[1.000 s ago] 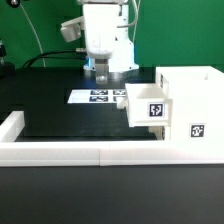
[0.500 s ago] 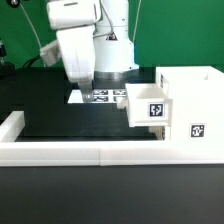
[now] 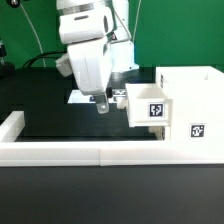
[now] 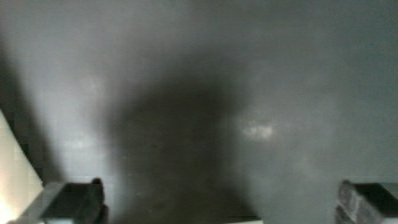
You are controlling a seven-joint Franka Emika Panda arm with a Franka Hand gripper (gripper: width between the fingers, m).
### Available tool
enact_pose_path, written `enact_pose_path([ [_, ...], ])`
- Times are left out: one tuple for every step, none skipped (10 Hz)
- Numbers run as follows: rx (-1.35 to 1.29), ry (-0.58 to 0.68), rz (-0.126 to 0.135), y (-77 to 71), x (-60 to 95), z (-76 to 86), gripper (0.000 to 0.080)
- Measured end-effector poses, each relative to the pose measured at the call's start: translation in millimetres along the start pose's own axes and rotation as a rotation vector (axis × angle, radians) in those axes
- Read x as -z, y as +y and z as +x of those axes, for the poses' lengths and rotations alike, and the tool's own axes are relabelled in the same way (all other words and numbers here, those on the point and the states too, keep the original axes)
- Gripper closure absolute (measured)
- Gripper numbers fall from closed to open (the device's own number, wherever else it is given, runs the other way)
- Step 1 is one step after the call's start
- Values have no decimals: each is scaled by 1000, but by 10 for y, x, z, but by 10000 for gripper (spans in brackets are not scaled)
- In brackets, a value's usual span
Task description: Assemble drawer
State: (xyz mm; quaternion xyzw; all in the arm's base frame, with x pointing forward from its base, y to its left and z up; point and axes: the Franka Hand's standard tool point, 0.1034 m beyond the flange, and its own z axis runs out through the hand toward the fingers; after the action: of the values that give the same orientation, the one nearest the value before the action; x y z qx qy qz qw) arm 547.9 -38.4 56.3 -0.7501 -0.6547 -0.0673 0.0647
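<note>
The white drawer housing point(image 3: 195, 105) stands at the exterior view's right, with a tag low on its front. One small white box point(image 3: 150, 103) with a square tag sticks out of it toward the left. I cannot make out a second box. My gripper point(image 3: 101, 104) hangs just left of that box, above the black table, apart from it. In the wrist view my gripper point(image 4: 221, 205) is open, its dark fingertips point(image 4: 71, 200) wide apart with only dark table between them.
The marker board point(image 3: 84, 98) lies behind my gripper, partly hidden by it. A long low white border wall point(image 3: 80, 152) runs along the front and turns back at the left point(image 3: 12, 128). A pale edge point(image 4: 15, 165) shows in the wrist view.
The arm has come almost straight down. The gripper now hangs in front of the marker board, close to the protruding box. The drawer parts have not moved.
</note>
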Motion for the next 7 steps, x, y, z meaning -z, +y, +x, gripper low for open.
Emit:
enact_pose_path([
  [-15, 2, 5, -14, -27, 91, 151],
  [-24, 3, 7, -20, -42, 172, 151],
  [-30, 4, 7, -25, -62, 246, 151],
  [-27, 5, 8, -32, -79, 303, 151],
  [-32, 8, 10, -36, -92, 365, 151],
  [-43, 10, 12, -37, -108, 418, 151],
  [-57, 11, 12, -39, -112, 455, 151],
])
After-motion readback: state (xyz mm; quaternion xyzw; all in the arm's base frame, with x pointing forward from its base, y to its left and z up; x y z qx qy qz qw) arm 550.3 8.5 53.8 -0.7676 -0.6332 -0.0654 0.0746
